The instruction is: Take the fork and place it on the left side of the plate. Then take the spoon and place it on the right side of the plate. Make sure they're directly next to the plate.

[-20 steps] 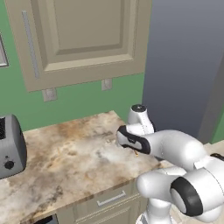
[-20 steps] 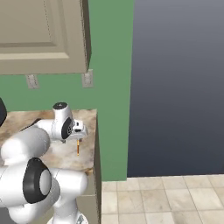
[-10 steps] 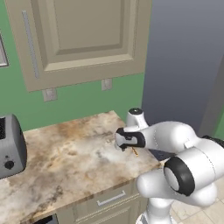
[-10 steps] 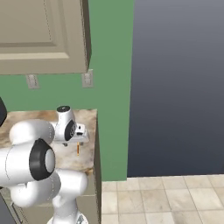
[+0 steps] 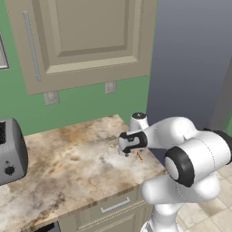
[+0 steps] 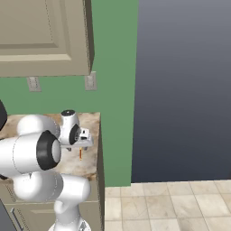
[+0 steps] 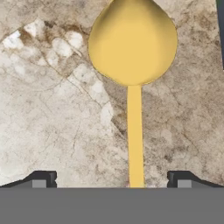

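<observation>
Spoon [image 7: 133,48] handle end hidden under open tool [image 7: 111,178].

Light is even and soft across all 3 views, bright enough without glare. Shadows are faint. The rendering looks coarse and slightly blurred, most in the two base views; edges show no visible distortion.
</observation>
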{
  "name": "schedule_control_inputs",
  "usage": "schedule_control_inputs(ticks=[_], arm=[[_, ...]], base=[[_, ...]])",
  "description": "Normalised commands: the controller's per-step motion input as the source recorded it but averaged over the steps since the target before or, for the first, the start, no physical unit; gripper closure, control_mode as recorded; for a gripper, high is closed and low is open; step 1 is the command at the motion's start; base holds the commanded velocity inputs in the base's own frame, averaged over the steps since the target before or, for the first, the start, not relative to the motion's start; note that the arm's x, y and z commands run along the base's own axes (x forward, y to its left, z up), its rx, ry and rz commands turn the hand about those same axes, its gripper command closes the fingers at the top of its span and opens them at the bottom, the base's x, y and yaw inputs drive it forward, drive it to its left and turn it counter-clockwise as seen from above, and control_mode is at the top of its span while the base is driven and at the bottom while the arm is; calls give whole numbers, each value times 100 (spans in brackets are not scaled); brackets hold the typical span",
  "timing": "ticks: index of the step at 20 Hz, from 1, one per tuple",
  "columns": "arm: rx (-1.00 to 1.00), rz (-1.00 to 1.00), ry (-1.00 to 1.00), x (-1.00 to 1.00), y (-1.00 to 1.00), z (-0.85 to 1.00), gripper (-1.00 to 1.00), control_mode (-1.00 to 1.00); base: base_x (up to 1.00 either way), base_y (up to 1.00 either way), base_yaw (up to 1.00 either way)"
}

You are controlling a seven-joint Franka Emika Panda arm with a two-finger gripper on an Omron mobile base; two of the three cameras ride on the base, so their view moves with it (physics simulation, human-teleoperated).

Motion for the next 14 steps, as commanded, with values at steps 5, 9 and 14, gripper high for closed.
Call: schedule_control_inputs(ticks=[5, 9, 14], arm=[[0, 0, 3, 35, 0, -9, -100, -100], [0, 0, 4, 47, 0, -12, -100, -100], [0, 0, 6, 34, 0, -16, -100, -100]], base=[[0, 0, 0], [0, 0, 0], [0, 0, 0]])
